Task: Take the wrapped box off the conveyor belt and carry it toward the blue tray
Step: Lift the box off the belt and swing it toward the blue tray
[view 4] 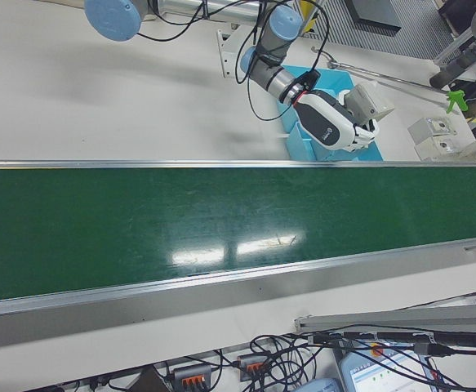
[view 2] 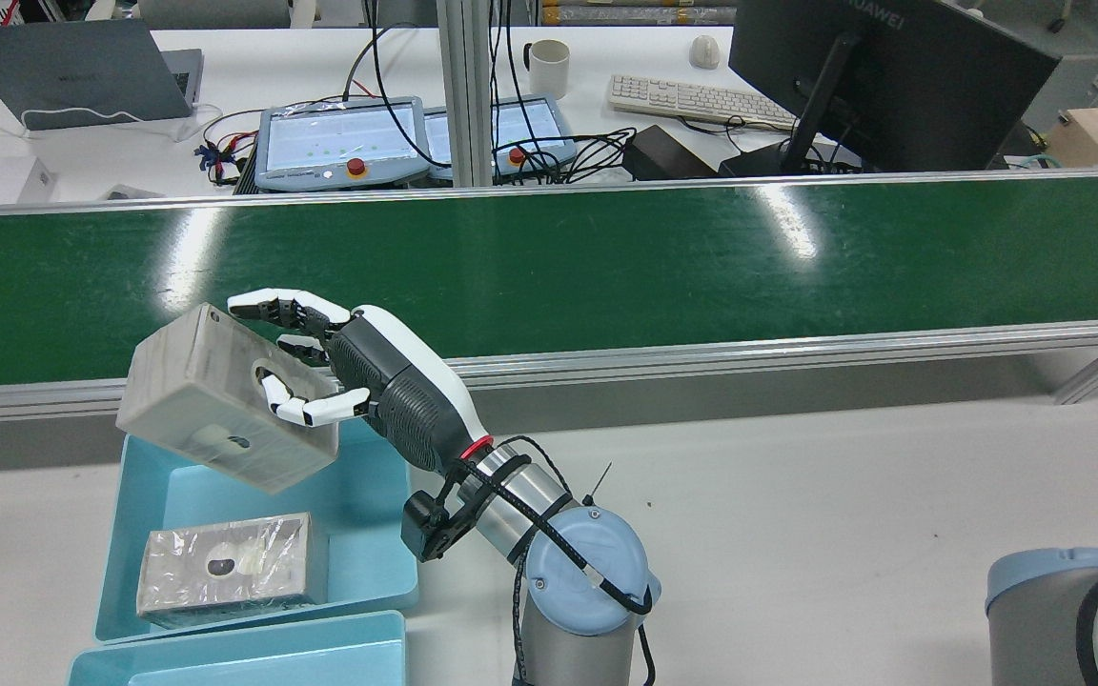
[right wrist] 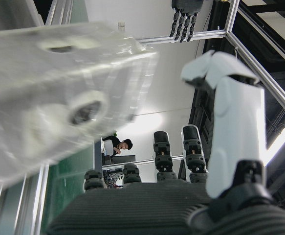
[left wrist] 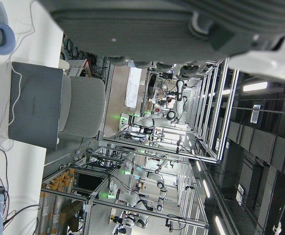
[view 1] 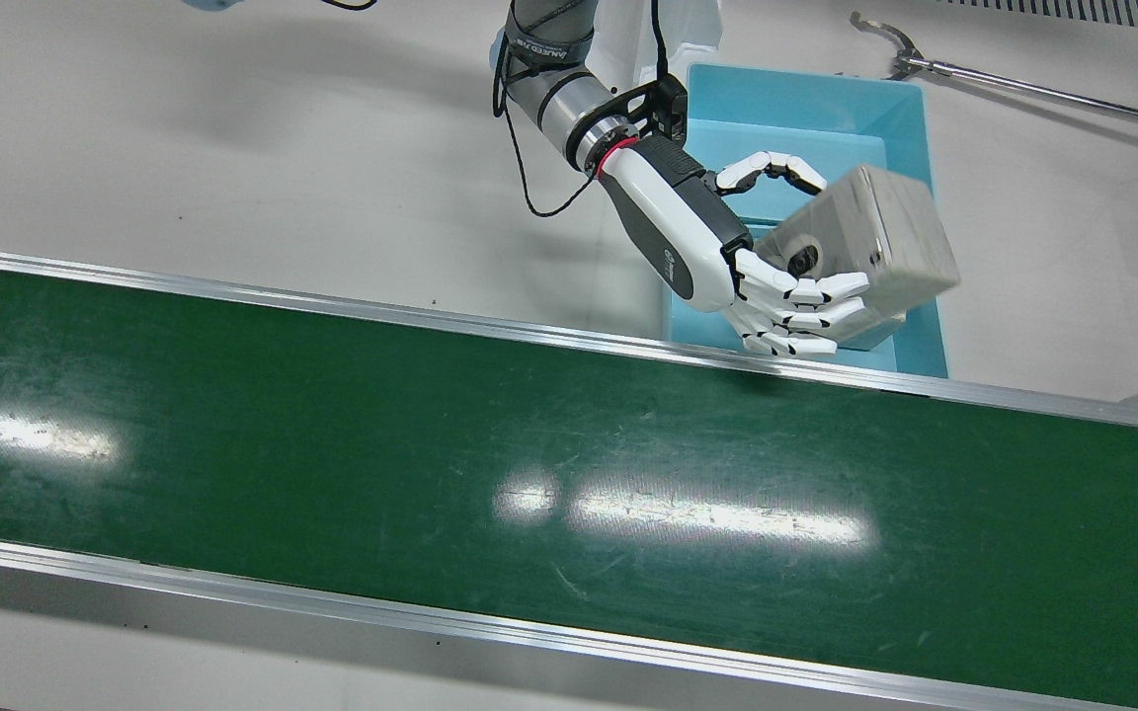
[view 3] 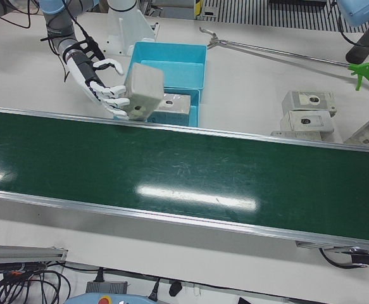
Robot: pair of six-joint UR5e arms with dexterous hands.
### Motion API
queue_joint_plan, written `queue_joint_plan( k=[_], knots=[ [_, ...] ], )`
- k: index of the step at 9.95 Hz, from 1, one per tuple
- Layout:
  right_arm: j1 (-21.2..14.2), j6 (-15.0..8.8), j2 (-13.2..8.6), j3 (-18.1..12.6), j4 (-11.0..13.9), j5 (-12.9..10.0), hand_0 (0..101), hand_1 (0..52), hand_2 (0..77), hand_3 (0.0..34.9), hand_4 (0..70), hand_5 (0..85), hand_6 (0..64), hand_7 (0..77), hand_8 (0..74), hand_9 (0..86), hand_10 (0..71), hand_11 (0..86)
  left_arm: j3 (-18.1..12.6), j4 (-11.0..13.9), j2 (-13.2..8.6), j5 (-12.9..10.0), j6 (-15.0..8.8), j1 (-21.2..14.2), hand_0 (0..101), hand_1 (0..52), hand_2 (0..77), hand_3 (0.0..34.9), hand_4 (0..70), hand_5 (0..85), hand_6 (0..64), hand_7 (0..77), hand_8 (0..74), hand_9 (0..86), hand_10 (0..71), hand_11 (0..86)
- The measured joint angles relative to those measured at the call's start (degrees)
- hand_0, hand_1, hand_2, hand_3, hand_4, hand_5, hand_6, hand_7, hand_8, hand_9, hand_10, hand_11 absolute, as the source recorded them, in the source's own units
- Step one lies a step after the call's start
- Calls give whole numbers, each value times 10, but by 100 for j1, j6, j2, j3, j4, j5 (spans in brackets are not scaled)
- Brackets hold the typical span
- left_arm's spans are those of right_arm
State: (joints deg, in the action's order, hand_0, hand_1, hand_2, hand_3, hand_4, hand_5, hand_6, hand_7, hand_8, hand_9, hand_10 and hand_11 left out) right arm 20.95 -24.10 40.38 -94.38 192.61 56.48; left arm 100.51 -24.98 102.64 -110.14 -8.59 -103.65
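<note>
My right hand has let go of the wrapped box, a grey block in clear film. The box is tilted in the air, off the green conveyor belt and over the belt-side end of the blue tray. The rear view shows the box above the tray wall, with the hand at its right face. In the right hand view the box fills the left side. My left hand shows only as a dark palm with nothing in front of it.
A second wrapped box lies in the tray, and another blue tray sits behind it. Right of the trays lie a long reach tool and stacked wrapped boxes. Another arm's base stands at the rear view's right.
</note>
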Motion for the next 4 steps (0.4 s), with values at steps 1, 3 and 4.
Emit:
queue_joint_plan(
  k=[1, 3, 4],
  knots=[
    [0, 11, -25, -18, 0, 74, 516, 5, 360, 91, 142, 311, 38, 360, 0, 333, 0, 338, 0, 0, 0, 0, 0, 0, 0, 0, 11, 0, 0, 11, 0, 5, 5, 0, 5, 0],
    [6, 36, -1, -109, 12, 180, 463, 82, 305, 210, 131, 196, 38, 245, 0, 33, 0, 16, 0, 0, 0, 0, 0, 0, 0, 0, 11, 0, 0, 11, 0, 5, 5, 0, 0, 5],
    [21, 49, 76, -299, 27, 196, 466, 147, 185, 245, 142, 196, 38, 256, 0, 33, 0, 16, 0, 0, 0, 0, 0, 0, 0, 0, 5, 0, 0, 11, 0, 5, 5, 0, 0, 5]
  ],
)
